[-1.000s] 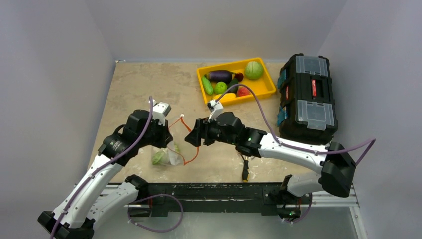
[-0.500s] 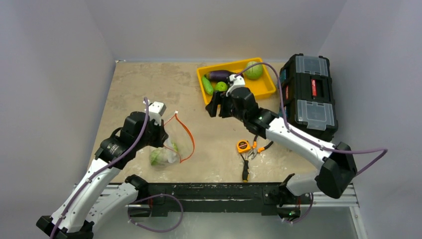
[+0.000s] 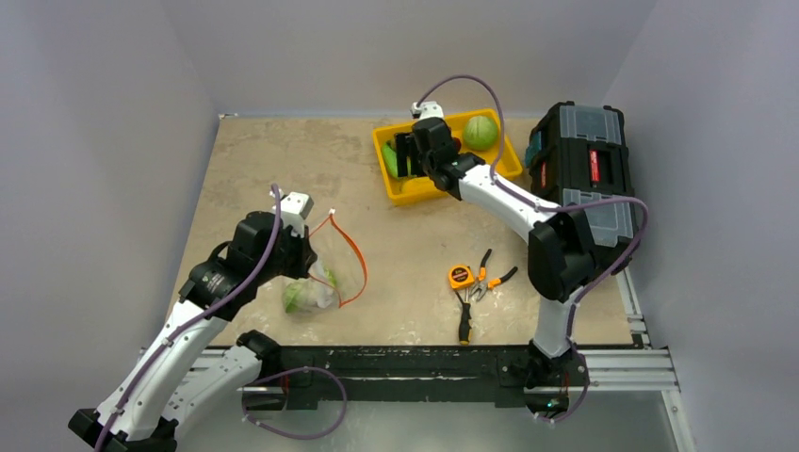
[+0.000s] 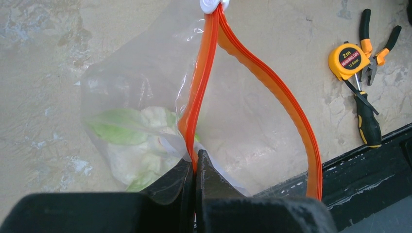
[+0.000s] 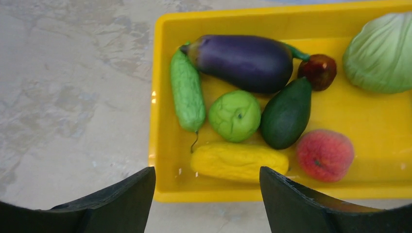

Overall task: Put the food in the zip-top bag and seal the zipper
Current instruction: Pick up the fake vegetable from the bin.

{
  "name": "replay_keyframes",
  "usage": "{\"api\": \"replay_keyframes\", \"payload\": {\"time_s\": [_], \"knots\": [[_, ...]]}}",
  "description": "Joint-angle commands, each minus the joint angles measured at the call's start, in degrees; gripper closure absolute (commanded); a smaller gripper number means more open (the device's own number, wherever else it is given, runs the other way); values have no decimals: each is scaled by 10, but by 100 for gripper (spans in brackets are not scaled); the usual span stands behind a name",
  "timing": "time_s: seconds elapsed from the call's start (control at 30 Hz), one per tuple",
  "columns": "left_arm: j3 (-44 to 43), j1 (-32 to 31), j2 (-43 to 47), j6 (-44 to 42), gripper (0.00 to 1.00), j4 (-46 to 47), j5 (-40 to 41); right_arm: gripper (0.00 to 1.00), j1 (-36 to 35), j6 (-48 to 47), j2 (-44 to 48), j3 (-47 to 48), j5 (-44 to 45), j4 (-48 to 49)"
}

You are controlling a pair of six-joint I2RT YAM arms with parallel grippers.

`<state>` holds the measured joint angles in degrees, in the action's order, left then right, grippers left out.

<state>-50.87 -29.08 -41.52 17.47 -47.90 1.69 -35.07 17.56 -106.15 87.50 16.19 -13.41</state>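
Note:
The clear zip-top bag point(image 3: 313, 292) lies at the near left with a white-and-green cauliflower point(image 4: 138, 145) inside. Its orange zipper point(image 4: 286, 102) gapes in a loop up to the white slider point(image 4: 211, 4). My left gripper point(image 4: 196, 164) is shut on one zipper strip at the bag's mouth. My right gripper point(image 5: 207, 171) is open and holds nothing, hovering over the near rim of the yellow tray point(image 5: 160, 73). In the tray lie more food: a purple eggplant point(image 5: 245, 60), a lime point(image 5: 234, 115), a green cucumber point(image 5: 187, 97), an avocado point(image 5: 286, 114), a yellow piece point(image 5: 238, 160) and a red peach point(image 5: 324, 154).
A green cabbage point(image 5: 381, 53) fills the tray's right end. A black toolbox point(image 3: 579, 184) stands right of the tray. An orange tape measure point(image 3: 461, 276), pliers point(image 3: 492, 275) and a black-and-orange tool point(image 3: 464, 322) lie near the front edge, right of the bag.
My right arm has swung from the bag's mouth up to the yellow tray, its jaws spreading wider. The left gripper still holds the zipper, and the bag has shifted slightly.

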Motion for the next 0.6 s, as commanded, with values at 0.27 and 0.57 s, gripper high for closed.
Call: {"api": "replay_keyframes", "payload": {"time_s": [0.27,0.57], "knots": [[0,-3,-2,5,100,12,-9,9,6,-378,-159,161,107,50],[0,-3,-20,3,100,15,-14,8,6,-499,-279,277,132,58]]}}
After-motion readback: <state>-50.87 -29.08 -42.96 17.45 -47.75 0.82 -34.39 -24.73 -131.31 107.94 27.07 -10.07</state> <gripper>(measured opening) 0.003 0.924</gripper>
